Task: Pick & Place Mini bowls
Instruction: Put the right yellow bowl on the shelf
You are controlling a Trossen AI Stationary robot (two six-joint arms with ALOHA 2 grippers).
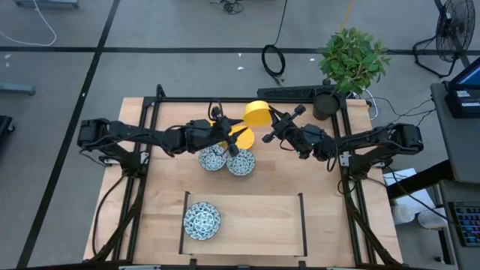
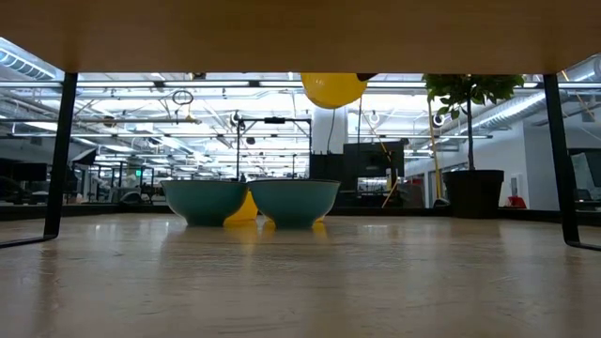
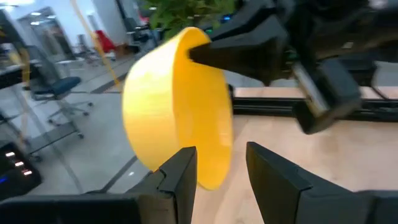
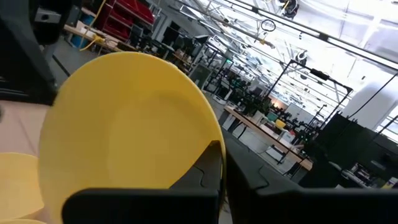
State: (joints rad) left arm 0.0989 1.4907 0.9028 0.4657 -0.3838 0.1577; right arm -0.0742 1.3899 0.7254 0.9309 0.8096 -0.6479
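My right gripper (image 1: 271,135) is shut on a plain yellow mini bowl (image 1: 256,114), held in the air over the table's far middle; the low view shows the bowl (image 2: 333,89) high above the table. My left gripper (image 3: 221,177) is open, its fingers close to this bowl's lower rim (image 3: 211,177). A second yellow bowl (image 1: 241,137) sits on the table behind two blue-patterned bowls (image 1: 212,158) (image 1: 241,163). A third patterned bowl (image 1: 202,220) rests on the raised wooden shelf at the front. My right gripper pinches the yellow bowl's rim (image 4: 216,147), one finger inside the bowl and one against its outer wall (image 3: 205,53). The fingers come roughly level from the table's right side. The bowl is tipped on its side and lifted clear. Whether my left gripper touches the bowl, I cannot tell.
A potted plant (image 1: 351,58) in a dark pot (image 1: 326,105) stands at the far right corner. Black frame rails (image 1: 225,99) run along the table's far edge and sides. A raised wooden shelf on black legs stands at the front.
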